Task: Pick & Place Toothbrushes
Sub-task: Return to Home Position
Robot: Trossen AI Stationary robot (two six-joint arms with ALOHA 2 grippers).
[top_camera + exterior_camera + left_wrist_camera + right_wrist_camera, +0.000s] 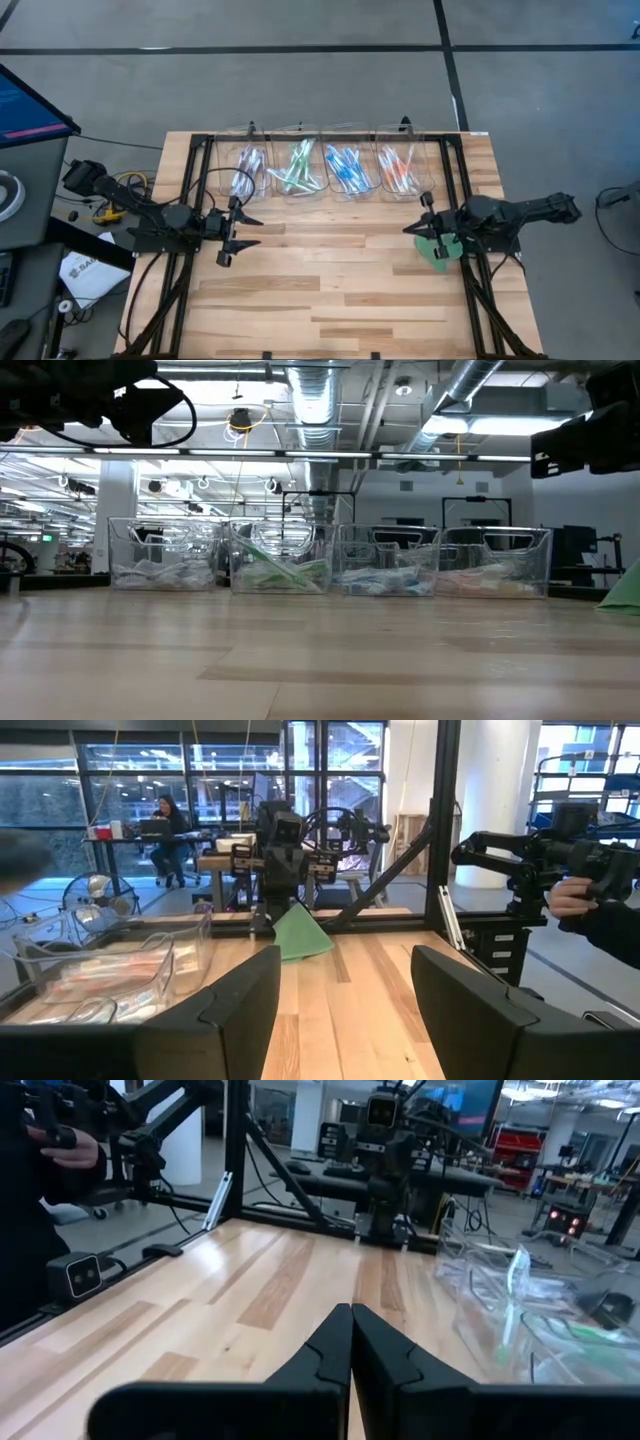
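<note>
The toothbrushes lie in four clear bins along the table's far edge, sorted by accent: purple (pixel 245 168), green (pixel 297 166), blue (pixel 347 168), orange (pixel 398 168). In the low view the bins (pixel 330 560) stand in a row on the wood. My left gripper (pixel 252 231) (pixel 345 990) hovers open above the table's left part, nearer to me than the purple bin, fingers pointing right. My right gripper (pixel 410 229) (pixel 351 1320) is shut and empty, pointing left, nearer than the orange bin. A pointed green piece, like a folded cloth, lies partly under it.
Bare wood (pixel 330 290) fills the table's middle and near half between the two grippers. Black frame posts (pixel 200 150) stand at the near corners. A person's hand (pixel 570 898) shows off the table at a control arm; another person (pixel 165 820) sits far off.
</note>
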